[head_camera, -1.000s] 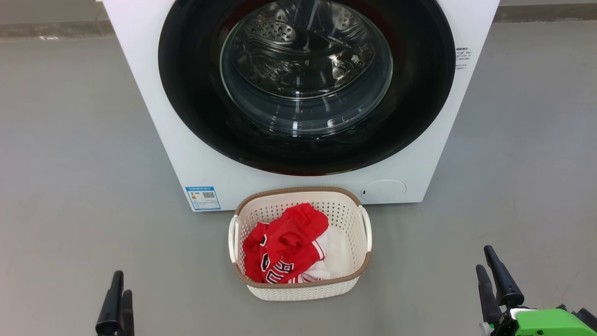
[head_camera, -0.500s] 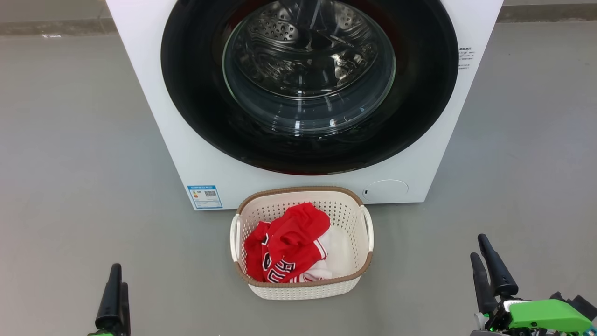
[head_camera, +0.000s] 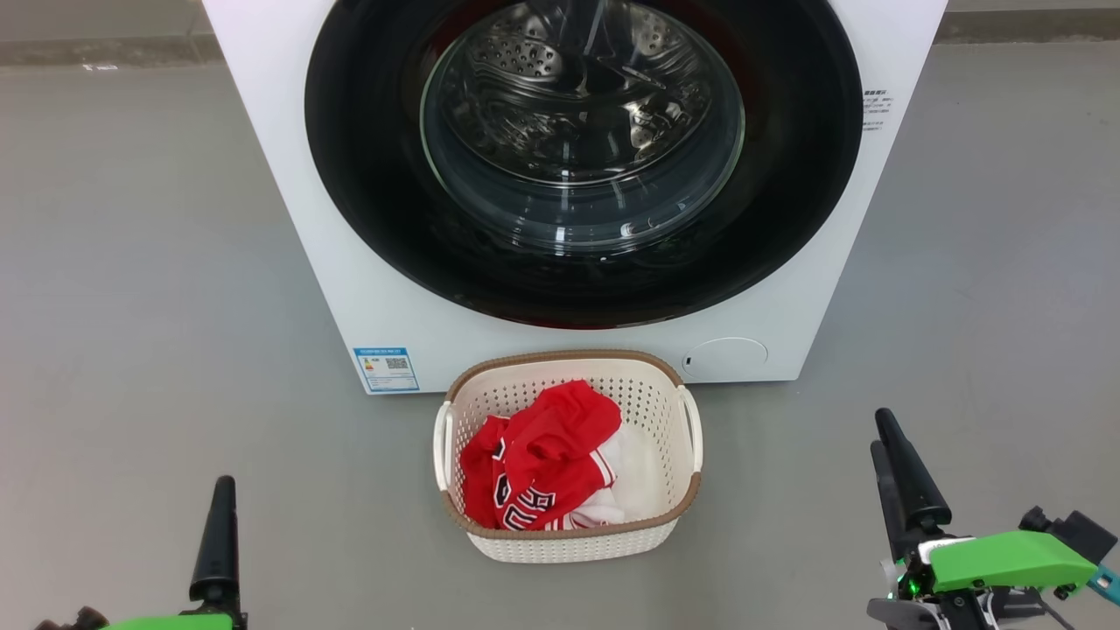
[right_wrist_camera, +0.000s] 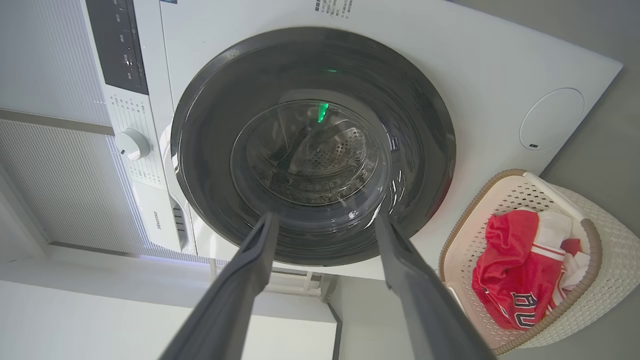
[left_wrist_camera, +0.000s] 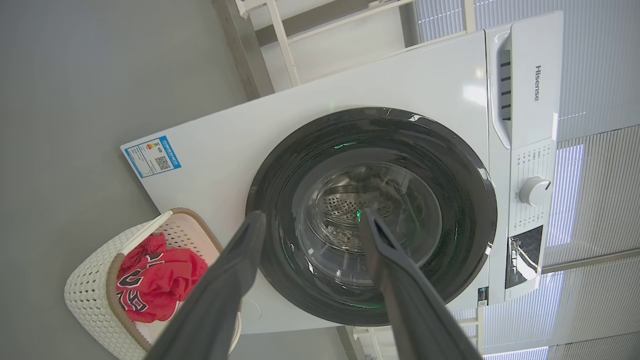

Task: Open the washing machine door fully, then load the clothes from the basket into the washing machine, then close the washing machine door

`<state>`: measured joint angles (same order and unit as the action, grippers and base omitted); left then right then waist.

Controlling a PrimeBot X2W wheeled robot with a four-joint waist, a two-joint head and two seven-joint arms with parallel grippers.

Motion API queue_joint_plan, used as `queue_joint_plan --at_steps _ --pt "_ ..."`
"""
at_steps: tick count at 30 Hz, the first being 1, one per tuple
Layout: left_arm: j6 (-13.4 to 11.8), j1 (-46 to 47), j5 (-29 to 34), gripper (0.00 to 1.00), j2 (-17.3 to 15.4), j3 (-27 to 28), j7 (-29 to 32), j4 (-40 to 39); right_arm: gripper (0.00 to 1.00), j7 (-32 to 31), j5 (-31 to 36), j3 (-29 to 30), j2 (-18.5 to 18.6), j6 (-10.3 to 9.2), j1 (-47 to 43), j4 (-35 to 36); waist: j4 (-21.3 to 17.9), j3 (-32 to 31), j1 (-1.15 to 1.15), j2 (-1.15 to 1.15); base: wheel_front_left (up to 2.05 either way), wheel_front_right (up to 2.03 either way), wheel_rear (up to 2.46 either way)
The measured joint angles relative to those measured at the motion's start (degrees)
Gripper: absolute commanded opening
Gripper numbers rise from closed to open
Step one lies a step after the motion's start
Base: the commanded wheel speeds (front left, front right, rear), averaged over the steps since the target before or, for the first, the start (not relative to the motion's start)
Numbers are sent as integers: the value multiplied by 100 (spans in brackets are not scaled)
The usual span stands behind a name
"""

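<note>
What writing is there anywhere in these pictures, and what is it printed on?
"Hisense": on the drawer front of the washing machine.
Blue sticker on its lower corner: a QR code and print, too small to read.
Small print on the machine's front: too small to read.
Marks around the dial: too small to read.
Dark lettering on the clothes: folded over, not readable as a whole.
</note>
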<state>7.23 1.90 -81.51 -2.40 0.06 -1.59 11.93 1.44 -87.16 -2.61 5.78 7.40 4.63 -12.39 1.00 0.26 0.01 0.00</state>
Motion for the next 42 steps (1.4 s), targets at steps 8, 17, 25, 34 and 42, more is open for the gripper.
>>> queue_joint_plan --at_steps 8,17,25,34,42 --pt "0 1 553 100 -77 -96 -112 -60 100 172 450 -276 159 0 121 9 6 -15 0 0 0 0 0" --pt "0 2 1222 100 -118 -164 -260 -79 100 290 1172 -432 212 0 152 8 25 -23 0 0 0 0 0" --pt "0 11 2028 100 -154 -212 -402 -75 100 428 1903 -612 269 0 281 -45 50 -25 0 0 0 0 0" --pt "0 20 2999 100 -141 -163 -525 -48 100 575 2844 -604 292 0 333 -156 67 -15 0 0 0 0 0" --pt "0 28 3788 100 -112 -108 -667 -23 100 689 3940 -568 288 0 431 -290 87 -12 0 0 0 0 0"
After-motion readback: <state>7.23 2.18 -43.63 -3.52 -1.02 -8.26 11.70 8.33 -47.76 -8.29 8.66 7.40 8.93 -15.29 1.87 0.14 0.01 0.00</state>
